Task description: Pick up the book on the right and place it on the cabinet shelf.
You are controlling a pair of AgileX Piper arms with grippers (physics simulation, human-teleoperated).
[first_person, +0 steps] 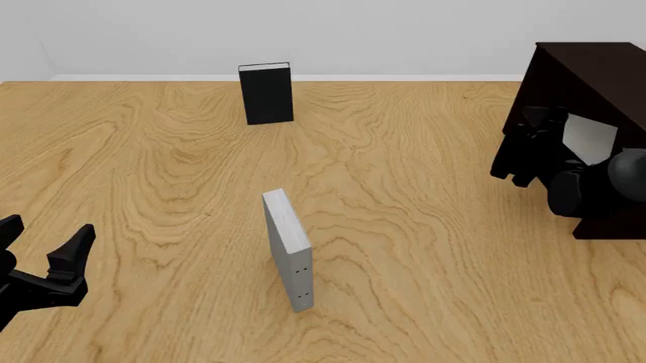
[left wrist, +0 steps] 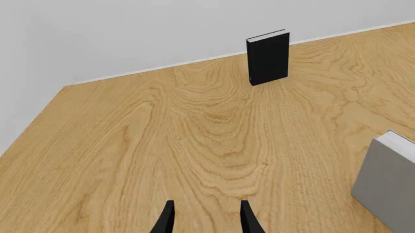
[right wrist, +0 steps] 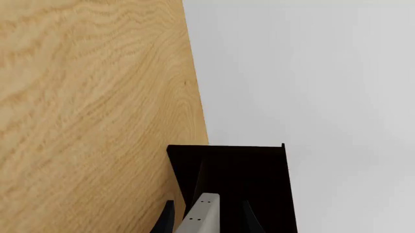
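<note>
I have the right gripper [right wrist: 206, 221] open around the book [right wrist: 202, 216], its fingers on either side of the pale grey hardcover, the narrow side with two tiny dark dots facing the wrist camera. In the front view the book [first_person: 588, 138] sits between the fingers at the mouth of the cabinet shelf [first_person: 606, 83], a boxy, very dark brown wooden recess at the table's right edge; I cannot tell whether it rests on the shelf.

The left gripper [left wrist: 206, 218] hovers low over the wood-grain table [first_person: 404, 197], fingers apart and holding nothing. A slimmer grey book [first_person: 287, 249] stands upright mid-table, and a black book [first_person: 266, 94] stands upright near the far wall.
</note>
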